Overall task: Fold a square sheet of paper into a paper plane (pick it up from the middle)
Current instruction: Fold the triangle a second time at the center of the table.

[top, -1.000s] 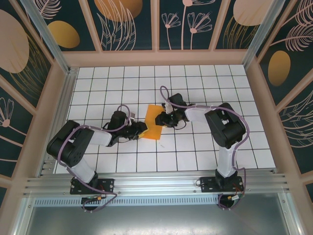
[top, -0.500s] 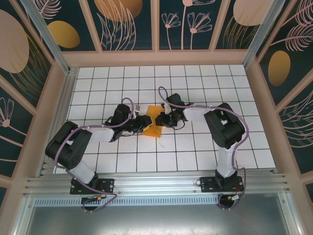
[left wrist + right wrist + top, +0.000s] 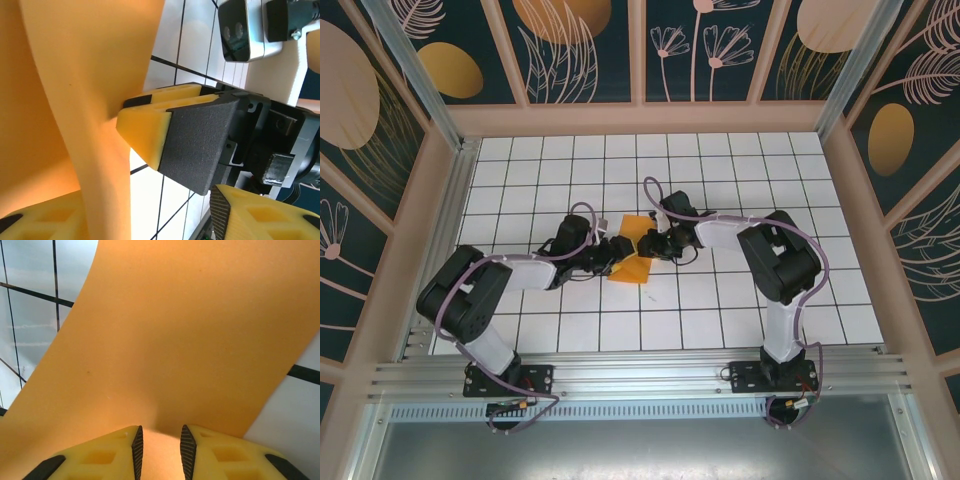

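On the white tiled worktop (image 3: 720,300), mid-frame, the square sheet of paper (image 3: 632,266) lies bowed. Right fingers (image 3: 220,455), part open, press on it; left fingers (image 3: 260,215) stand wide beside it. Best hold that press steady while creasing.

You will find the square sheet of paper (image 3: 632,265) near the centre of the tabletop (image 3: 720,310), slightly toward 8 o'clock. Plain orange, unmarked. It does not lie flat: it bows in a smooth curve, the right claw (image 3: 159,440) part open against it.
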Tool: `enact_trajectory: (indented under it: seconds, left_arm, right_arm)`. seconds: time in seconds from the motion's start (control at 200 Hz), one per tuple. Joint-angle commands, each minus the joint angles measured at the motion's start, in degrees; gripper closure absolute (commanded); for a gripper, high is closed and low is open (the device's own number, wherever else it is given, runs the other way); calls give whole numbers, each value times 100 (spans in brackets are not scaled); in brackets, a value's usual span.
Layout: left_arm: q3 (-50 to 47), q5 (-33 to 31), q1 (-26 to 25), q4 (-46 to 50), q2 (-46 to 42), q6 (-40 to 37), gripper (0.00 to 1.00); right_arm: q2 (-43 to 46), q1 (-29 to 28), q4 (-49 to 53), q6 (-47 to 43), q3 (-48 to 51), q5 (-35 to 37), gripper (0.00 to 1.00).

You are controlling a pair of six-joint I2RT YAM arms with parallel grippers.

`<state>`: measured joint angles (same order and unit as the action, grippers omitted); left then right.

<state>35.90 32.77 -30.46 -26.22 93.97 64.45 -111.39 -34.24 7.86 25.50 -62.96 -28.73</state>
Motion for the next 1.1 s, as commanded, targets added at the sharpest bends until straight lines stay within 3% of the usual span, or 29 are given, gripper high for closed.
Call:
enact_trajectory:
  seconds: [0.0, 0.44, 0.5, 0.58, 0.801, 1.096]
  left_arm:
    - [81, -502, -38, 1178, -233, -398, 48]
    - [1063, -1791, -260, 3368, 210, -1054, 97]
    - [1263, -1989, -344, 3603, 292, -1118, 99]
    - [1504, -2161, -446, 3832, 385, -1187, 97]
    - [1486, -1766, -467, 3364, 160, -984, 71]
    - [1281, -1507, -463, 2606, -279, -623, 61]
  right_arm:
    - [-428, -278, 434, -226, 299, 364, 64]
    - [-498, -369, 522, -172, 222, 647, 62]
    - [-499, -373, 509, -159, 232, 640, 62]
    - [-492, -375, 451, -139, 269, 600, 63]
    - [-515, -364, 294, -30, 332, 383, 63]
    - [-515, -338, 216, 34, 383, 298, 63]
